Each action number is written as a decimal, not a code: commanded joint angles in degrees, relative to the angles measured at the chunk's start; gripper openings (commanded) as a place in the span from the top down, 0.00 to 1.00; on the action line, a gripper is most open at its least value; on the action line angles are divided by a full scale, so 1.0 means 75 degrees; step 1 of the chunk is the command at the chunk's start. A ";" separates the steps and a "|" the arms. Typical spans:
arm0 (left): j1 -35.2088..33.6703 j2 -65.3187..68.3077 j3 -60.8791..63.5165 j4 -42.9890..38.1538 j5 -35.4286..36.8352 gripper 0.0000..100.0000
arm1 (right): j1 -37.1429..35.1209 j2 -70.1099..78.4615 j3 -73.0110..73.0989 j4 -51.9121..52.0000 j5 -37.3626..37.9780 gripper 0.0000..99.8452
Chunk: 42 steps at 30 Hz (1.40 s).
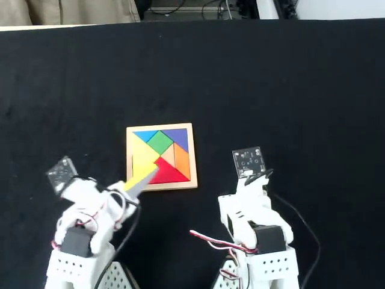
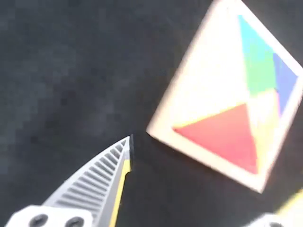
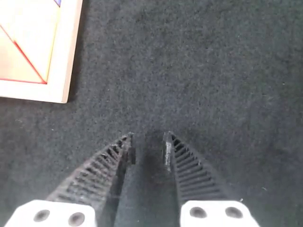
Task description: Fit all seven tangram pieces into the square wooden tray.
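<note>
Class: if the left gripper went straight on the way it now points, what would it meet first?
Probably the wooden tray, at its near corner by the red piece. The left gripper may sit higher, though, and touch that piece instead.

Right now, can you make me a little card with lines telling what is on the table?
Table: black cloth
Tray: square wooden tray mid-table, filled with coloured pieces
Left arm: left pincer open, empty, at the tray's nearest corner
Right arm: right pincer slightly open, empty, over the cloth beside the tray
</note>
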 commanded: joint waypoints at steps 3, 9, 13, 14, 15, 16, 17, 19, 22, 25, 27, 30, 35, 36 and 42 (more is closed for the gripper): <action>0.1506 0.0035 0.0111 0.0211 0.0563 0.68 | -0.0094 -0.0451 -0.0029 0.0035 -0.0023 0.89; 0.1565 0.0070 0.0147 -0.2227 0.0574 0.61 | -0.0094 -0.0463 -0.0029 0.0047 -0.0023 0.89; 0.1530 0.0070 0.0147 -0.1664 0.0574 0.59 | -0.0094 -0.0463 -0.0029 0.0047 -0.0023 0.89; 0.1541 0.0070 0.0147 -0.1301 0.0574 0.59 | -0.0094 -0.0463 -0.0029 0.0047 -0.0023 0.89; 0.1541 0.0070 0.0147 -0.0844 0.0574 0.59 | -0.0094 -0.0463 -0.0029 0.0047 -0.0023 0.89; 0.1541 0.0070 0.0147 -0.0328 0.0574 0.59 | -0.0094 -0.0463 -0.0029 0.0047 -0.0023 0.89; 0.1541 0.0070 0.0147 0.0223 0.0574 0.59 | -0.0094 -0.0463 -0.0029 0.0047 -0.0023 0.89; 0.1717 0.0023 0.0147 0.0141 0.0563 0.59 | -0.0094 -0.0463 -0.0029 0.0047 -0.0023 0.89; 0.1635 0.0070 0.0147 0.0316 -0.0047 0.59 | -0.0094 -0.0463 -0.0029 0.0047 -0.0023 0.89; 0.0897 0.0047 0.0147 -0.0023 -0.2333 0.59 | -0.0094 -0.0463 -0.0029 0.0059 -0.0023 0.89; 0.0053 0.0047 0.0147 -0.0270 -0.4009 0.59 | -0.0094 -0.0463 -0.0029 0.0059 -0.0023 0.89; -0.1424 0.0047 0.0147 -0.0352 -0.6060 0.59 | -0.0094 -0.0463 -0.0029 0.0059 -0.0023 0.89; -0.3475 0.0047 0.0147 -0.0223 -0.7361 0.59 | -0.0094 -0.0475 -0.0029 0.0059 -0.0023 0.89; -0.3686 0.0047 0.0147 -0.0223 -0.7373 0.59 | -0.0094 -0.0475 -0.0029 0.0059 -0.0023 0.89; -0.4015 0.0082 0.0147 -0.0246 -0.6916 0.59 | -0.0094 -0.0475 -0.0029 0.0059 -0.0023 0.89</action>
